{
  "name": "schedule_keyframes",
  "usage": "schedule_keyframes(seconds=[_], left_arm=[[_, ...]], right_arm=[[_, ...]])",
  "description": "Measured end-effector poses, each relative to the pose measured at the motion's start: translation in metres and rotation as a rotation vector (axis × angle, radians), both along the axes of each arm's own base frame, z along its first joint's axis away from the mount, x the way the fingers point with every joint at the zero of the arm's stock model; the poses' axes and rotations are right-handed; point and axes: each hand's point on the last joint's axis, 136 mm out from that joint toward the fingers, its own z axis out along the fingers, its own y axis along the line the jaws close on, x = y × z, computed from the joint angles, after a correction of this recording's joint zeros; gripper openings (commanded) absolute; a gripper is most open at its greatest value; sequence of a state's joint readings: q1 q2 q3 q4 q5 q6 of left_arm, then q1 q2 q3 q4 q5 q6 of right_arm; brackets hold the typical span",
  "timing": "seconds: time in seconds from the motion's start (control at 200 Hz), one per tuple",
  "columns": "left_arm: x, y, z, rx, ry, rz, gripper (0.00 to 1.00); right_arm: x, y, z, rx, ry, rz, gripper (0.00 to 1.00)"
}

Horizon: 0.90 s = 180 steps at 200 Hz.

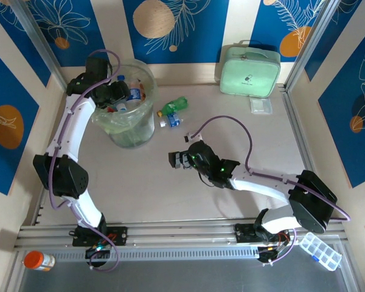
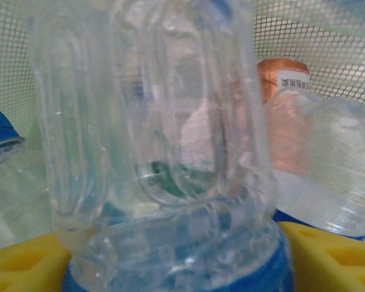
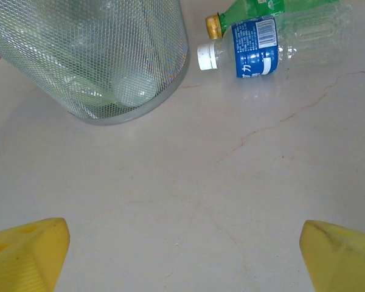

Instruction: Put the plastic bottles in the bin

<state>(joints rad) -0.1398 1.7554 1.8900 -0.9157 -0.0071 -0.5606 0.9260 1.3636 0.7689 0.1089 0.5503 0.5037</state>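
Observation:
My left gripper (image 1: 118,92) hangs over the bin (image 1: 147,76), a round mesh bucket lined with a pale green bag. Its yellow fingers (image 2: 24,261) press both sides of a clear plastic bottle (image 2: 164,152) with a blue label. Other bottles lie in the bin below, one with an orange label (image 2: 286,121). On the table right of the bin lie a green bottle (image 1: 174,105) (image 3: 255,7) and a clear, blue-labelled bottle (image 1: 170,120) (image 3: 261,39). My right gripper (image 1: 175,160) (image 3: 182,243) is open low over bare table, facing the bin (image 3: 97,55), with both bottles well ahead of it.
A mint green zipped case (image 1: 249,72) stands at the back right, with a small clear packet (image 1: 261,105) in front of it. An orange pill bottle (image 1: 38,261) and a clear compartment box (image 1: 320,250) lie off the near edge.

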Motion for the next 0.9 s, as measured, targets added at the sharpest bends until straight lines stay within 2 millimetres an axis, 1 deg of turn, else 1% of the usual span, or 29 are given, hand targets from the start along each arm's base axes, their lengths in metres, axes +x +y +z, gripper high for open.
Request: schedule_keyframes(seconds=[0.15, 0.29, 0.425, 0.52, 0.58, 0.66, 0.73, 0.81, 0.9], left_arm=[[-0.002, -0.001, 0.005, -0.003, -0.001, -0.004, 0.89], [-0.009, 0.001, 0.012, 0.006, -0.006, -0.006, 0.91], [-0.023, 0.001, 0.033, -0.003, -0.051, -0.013, 0.91], [-0.044, -0.002, 0.055, -0.006, -0.107, -0.029, 0.91], [-0.062, -0.007, 0.07, -0.008, -0.159, -0.047, 0.9], [-0.09, -0.021, 0.087, -0.016, -0.229, -0.094, 0.89], [-0.113, -0.033, 0.097, -0.024, -0.281, -0.139, 0.89], [-0.133, -0.045, 0.1, -0.039, -0.331, -0.186, 0.88], [-0.153, -0.056, 0.087, -0.06, -0.36, -0.235, 0.87]], right_arm=[[-0.001, 0.001, -0.001, -0.008, -0.001, 0.007, 0.97], [-0.001, 0.001, -0.001, -0.008, -0.001, 0.007, 0.98], [-0.001, 0.001, -0.001, -0.008, -0.001, 0.007, 0.98], [-0.001, 0.001, -0.001, -0.008, -0.002, 0.007, 0.98], [-0.001, 0.001, -0.001, -0.01, -0.003, 0.008, 0.98], [-0.001, 0.001, -0.001, -0.011, -0.004, 0.009, 0.97], [-0.001, 0.001, -0.001, -0.013, -0.006, 0.011, 0.96], [-0.001, 0.001, -0.001, -0.016, -0.008, 0.014, 0.92], [-0.001, 0.002, 0.0, -0.017, -0.01, 0.02, 0.92]])
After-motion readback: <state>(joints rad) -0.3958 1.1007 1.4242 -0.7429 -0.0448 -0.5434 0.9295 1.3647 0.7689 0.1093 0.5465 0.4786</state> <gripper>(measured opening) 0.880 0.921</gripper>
